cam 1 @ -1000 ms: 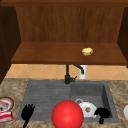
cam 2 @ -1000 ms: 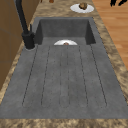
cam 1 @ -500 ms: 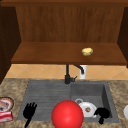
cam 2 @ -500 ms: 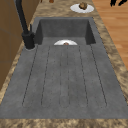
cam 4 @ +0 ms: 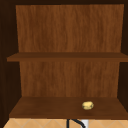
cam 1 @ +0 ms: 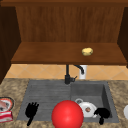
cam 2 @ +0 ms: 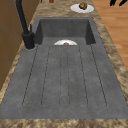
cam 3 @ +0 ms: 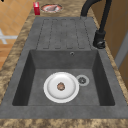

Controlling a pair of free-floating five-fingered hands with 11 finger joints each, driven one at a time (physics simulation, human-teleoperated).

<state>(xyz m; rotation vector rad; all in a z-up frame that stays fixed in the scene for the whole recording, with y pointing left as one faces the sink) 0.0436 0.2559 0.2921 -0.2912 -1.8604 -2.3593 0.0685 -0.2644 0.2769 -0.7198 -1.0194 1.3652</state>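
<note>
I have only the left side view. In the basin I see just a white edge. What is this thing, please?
Observer: It is a white plate lying flat on the floor of the basin, with a small brown thing at its middle.
Operator: Where is the right hand?
Observer: In the front view the right hand is at the basin's front edge, just right of the plate, fingers curled, holding nothing.
Operator: And the left one?
Observer: The left hand is over the front of the draining board, fingers straight and spread.
</note>
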